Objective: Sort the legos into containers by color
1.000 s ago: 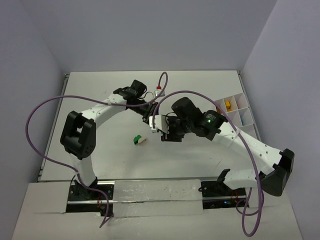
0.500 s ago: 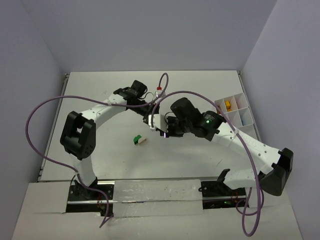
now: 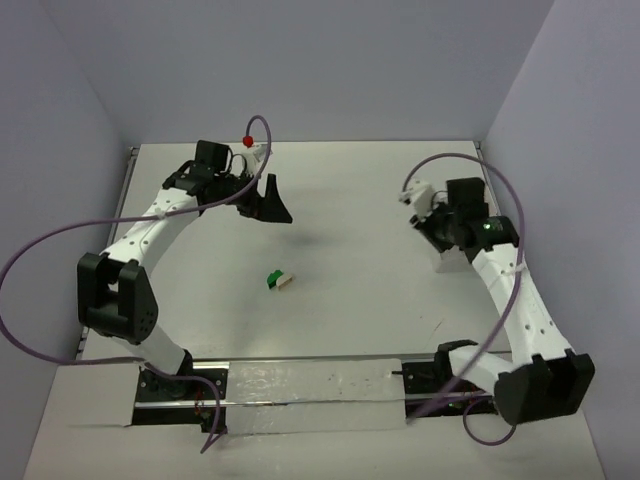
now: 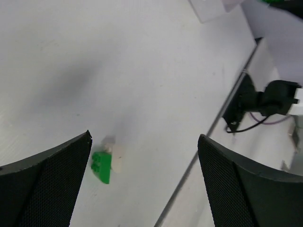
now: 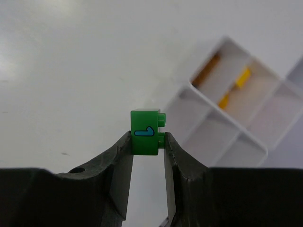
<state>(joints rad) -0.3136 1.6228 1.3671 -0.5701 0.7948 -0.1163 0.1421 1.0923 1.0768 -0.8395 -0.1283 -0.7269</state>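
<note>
Right gripper (image 5: 147, 144) clamps a green brick (image 5: 144, 135) above the table (image 5: 71, 71), near the white tray (image 5: 222, 112) holding yellow pieces (image 5: 243, 78). Left gripper (image 4: 144, 142) gapes wide, empty; a green-and-white pair (image 4: 106, 163) lies on the table apart from it.

Two joined bricks (image 3: 280, 281) lie in the middle of the bench (image 3: 380, 180), in front of the left pincer (image 3: 272, 200) at the back left. At the right edge sits the tray (image 5: 222, 110), with pieces (image 5: 242, 77) in it; near it, a brick (image 5: 144, 137) sits between the right pincer (image 5: 147, 147) fingers
</note>
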